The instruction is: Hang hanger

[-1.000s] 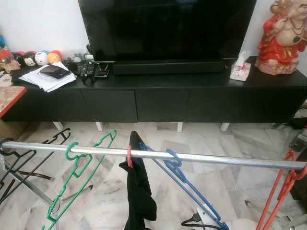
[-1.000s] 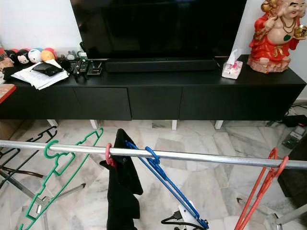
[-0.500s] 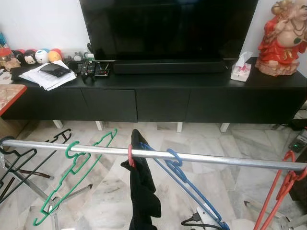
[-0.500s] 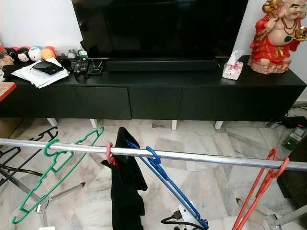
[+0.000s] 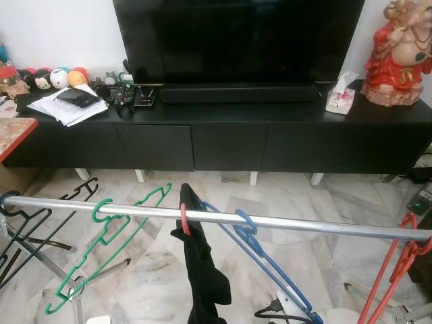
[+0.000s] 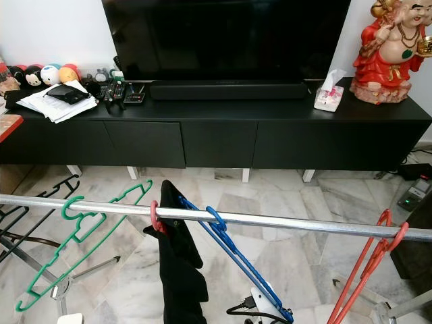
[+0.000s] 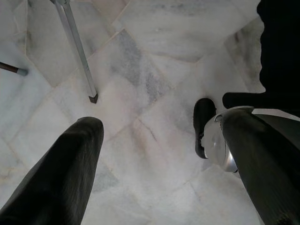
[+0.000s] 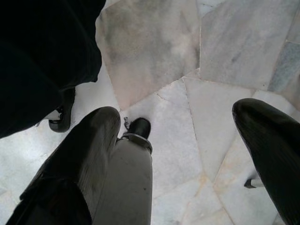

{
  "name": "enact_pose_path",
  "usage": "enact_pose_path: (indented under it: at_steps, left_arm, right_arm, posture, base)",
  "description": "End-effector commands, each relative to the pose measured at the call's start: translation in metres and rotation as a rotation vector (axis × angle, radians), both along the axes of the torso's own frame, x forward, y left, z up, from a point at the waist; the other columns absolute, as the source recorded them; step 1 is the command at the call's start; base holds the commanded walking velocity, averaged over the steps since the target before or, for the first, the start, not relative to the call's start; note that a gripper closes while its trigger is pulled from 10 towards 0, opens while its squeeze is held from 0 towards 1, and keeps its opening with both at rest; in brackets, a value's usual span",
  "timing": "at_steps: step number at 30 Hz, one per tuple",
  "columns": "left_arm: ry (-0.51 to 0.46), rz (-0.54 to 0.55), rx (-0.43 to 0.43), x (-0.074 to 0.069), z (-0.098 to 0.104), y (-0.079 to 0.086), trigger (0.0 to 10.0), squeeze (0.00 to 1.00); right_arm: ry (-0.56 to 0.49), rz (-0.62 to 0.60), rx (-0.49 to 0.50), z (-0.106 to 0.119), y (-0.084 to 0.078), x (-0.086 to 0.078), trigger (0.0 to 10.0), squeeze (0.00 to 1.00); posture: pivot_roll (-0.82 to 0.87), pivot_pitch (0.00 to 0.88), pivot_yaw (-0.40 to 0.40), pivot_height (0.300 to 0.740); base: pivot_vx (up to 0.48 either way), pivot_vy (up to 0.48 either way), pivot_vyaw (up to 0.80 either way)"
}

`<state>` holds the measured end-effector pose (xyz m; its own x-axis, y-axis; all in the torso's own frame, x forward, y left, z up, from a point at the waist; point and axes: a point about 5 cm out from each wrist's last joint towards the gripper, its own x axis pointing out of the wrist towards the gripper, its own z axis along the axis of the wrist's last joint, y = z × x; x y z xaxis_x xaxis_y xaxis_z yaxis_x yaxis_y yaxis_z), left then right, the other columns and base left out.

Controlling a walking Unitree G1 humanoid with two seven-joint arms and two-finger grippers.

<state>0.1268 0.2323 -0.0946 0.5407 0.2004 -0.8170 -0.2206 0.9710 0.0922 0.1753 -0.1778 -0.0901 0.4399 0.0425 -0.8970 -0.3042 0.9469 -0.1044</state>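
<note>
Head views look down on a steel rail [image 5: 290,223] running across the front of the scene, with a green hanger [image 5: 108,251], a red hanger [image 5: 183,219] carrying a black garment [image 5: 202,270], a blue hanger [image 5: 270,266] and an orange hanger [image 5: 391,270] all hooked over it. Every hook sits on the bar, so the hanging looks done. The sensible step now is to leave the rail alone and back the arms off without brushing the garment.

Both wrist views point at the marble floor [image 7: 154,93]. The left gripper [image 7: 161,154] and right gripper [image 8: 187,136] each hang with jaws spread and nothing between them, low beneath the rail and well apart from the hooks, the garment's dark edge just beside each.
</note>
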Motion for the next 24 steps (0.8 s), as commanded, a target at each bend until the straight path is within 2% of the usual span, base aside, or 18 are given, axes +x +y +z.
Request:
enact_pose_path:
  at_steps: [1,24]
  left_arm:
    - [0.005,0.021,-0.007,-0.0029,-0.001,0.0009,10.0,0.0]
    - [0.012,0.019,-0.012,-0.0046,-0.0021,0.0003,10.0,0.0]
  right_arm:
    - [-0.006,-0.011,0.004,0.001,0.0006,0.0024,10.0,0.0]
    - [-0.018,-0.027,0.009,0.0007,0.001,0.0016,10.0,0.0]
  posture:
    - [-0.04,0.002,0.039,0.74]
    - [-0.04,0.0,0.044,0.74]
  base:
    - [-0.244,0.0,0.0]
    - [-0.268,0.0,0.0]
